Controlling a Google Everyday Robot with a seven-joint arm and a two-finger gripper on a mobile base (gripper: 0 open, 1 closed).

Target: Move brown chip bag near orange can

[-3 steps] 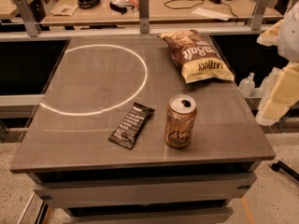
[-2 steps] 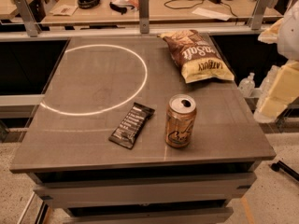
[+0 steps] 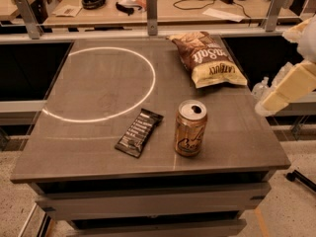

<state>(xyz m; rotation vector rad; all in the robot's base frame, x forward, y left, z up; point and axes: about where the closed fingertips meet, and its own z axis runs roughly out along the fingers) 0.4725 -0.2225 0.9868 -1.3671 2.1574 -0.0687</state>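
The brown chip bag [image 3: 207,58] lies flat at the table's far right, dark brown on top with white lettering and a pale yellow lower band. The orange can [image 3: 190,128] stands upright near the front of the table, its silver top opened, well in front of the bag and apart from it. My gripper [image 3: 269,102] hangs at the end of the cream-coloured arm beyond the table's right edge, level with the gap between bag and can and touching neither.
A flat black snack bar wrapper [image 3: 139,132] lies left of the can. A white circle [image 3: 148,90] is marked on the grey table [image 3: 74,152]. A rail with posts [image 3: 151,6] and a cluttered desk stand behind. A water bottle [image 3: 260,88] sits off the right edge.
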